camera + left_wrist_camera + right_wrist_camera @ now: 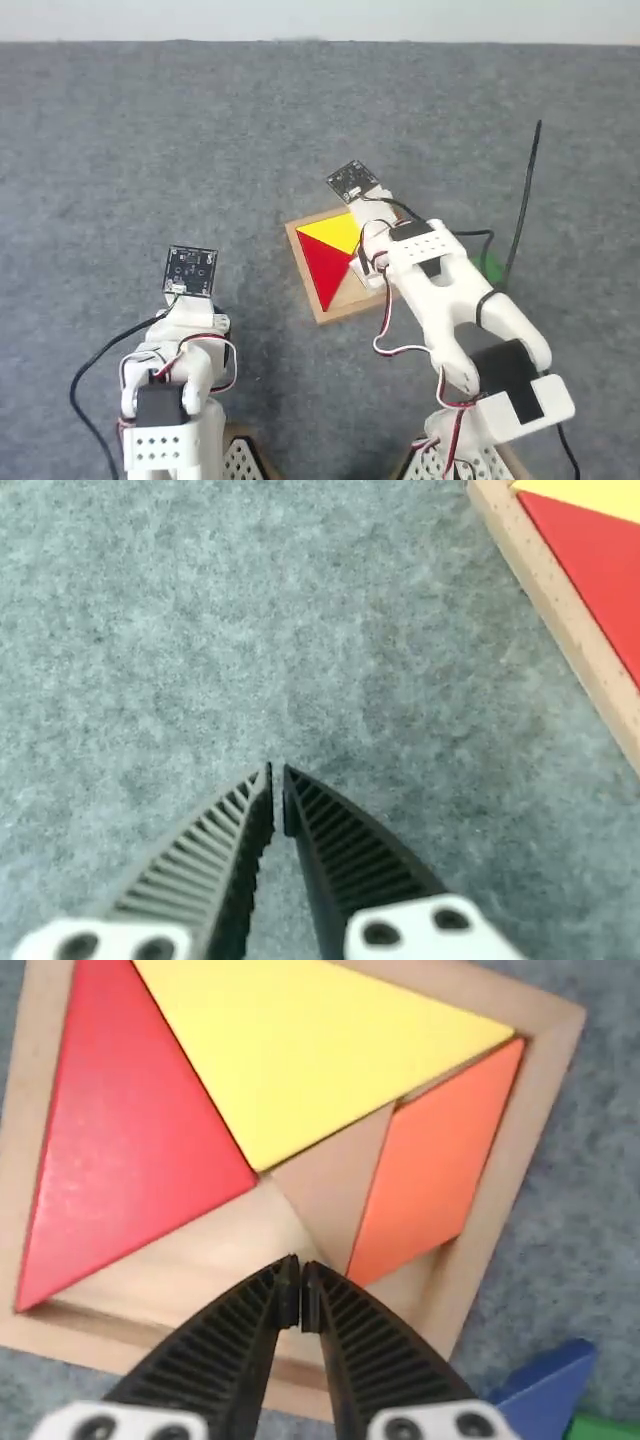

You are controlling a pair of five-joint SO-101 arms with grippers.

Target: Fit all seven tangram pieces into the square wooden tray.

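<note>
As four pieces lie in the wooden tray, I judge the task is just over half done. The red triangle and the yellow triangle touch along one edge. The orange parallelogram sits near the tray wall, w/ a small brown triangle between it and the yellow one. A blue piece and a green piece wait on the grey mat just outside the tray.

The right gripper hangs over the bare part of the tray, jaws pressed together w/ nothing between them. The left gripper is over the mat, apart from the tray, also clenched and empty.

Possible trouble: the orange piece may not be in its correct place, so later pieces could jam vs. it. Also the tray looks not fixed, so a push from the clenched tips could slide it or shift the pieces already in it.
</note>
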